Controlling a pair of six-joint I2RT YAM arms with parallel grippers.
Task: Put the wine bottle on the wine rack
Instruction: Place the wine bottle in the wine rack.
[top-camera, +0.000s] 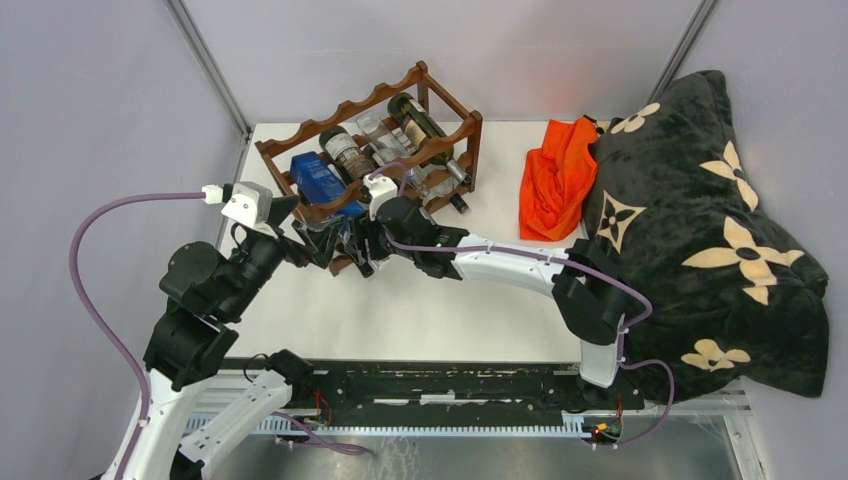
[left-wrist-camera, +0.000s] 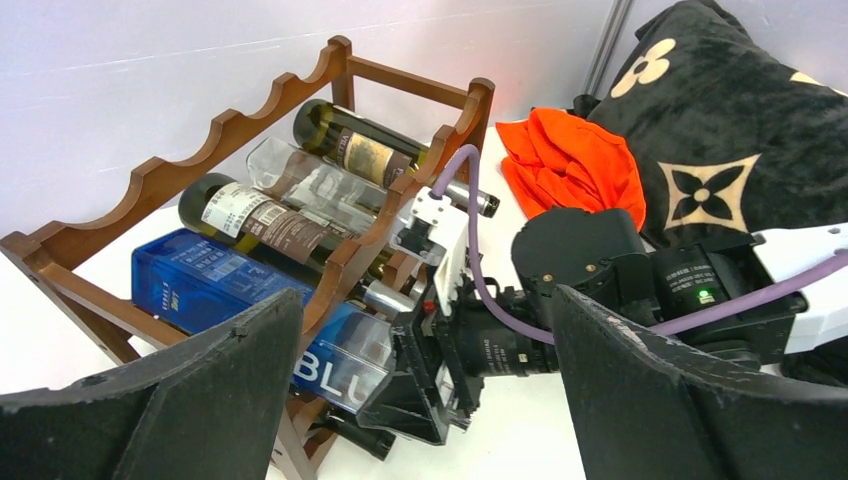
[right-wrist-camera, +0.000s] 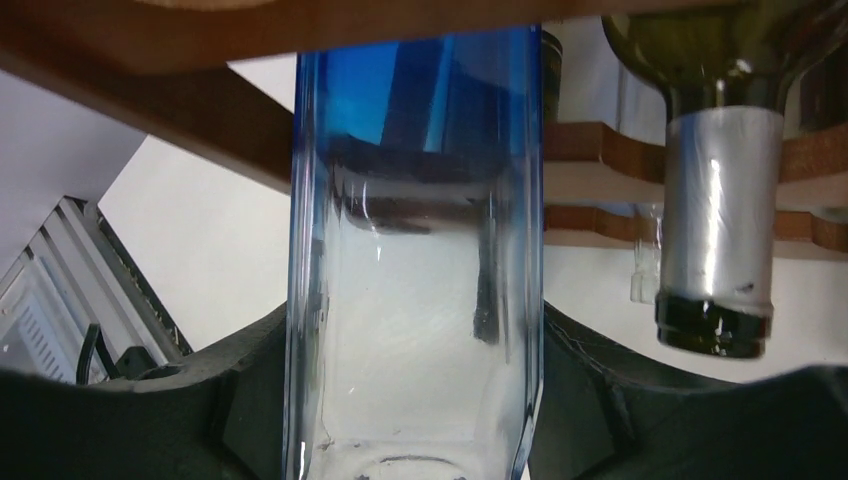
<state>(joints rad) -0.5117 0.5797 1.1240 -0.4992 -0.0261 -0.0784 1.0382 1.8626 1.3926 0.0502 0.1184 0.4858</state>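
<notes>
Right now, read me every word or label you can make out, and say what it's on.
"BLU", white letters on the blue bottle; the rest is hidden.
Blue bottle's small side print: too small to read.
Labels on both dark bottles: too blurred.

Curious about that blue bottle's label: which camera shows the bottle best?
Left wrist: the blue bottle sits in the wine rack, lettering visible. Right wrist shows only its clear end held by the right gripper; top view shows it small, partly hidden.
</notes>
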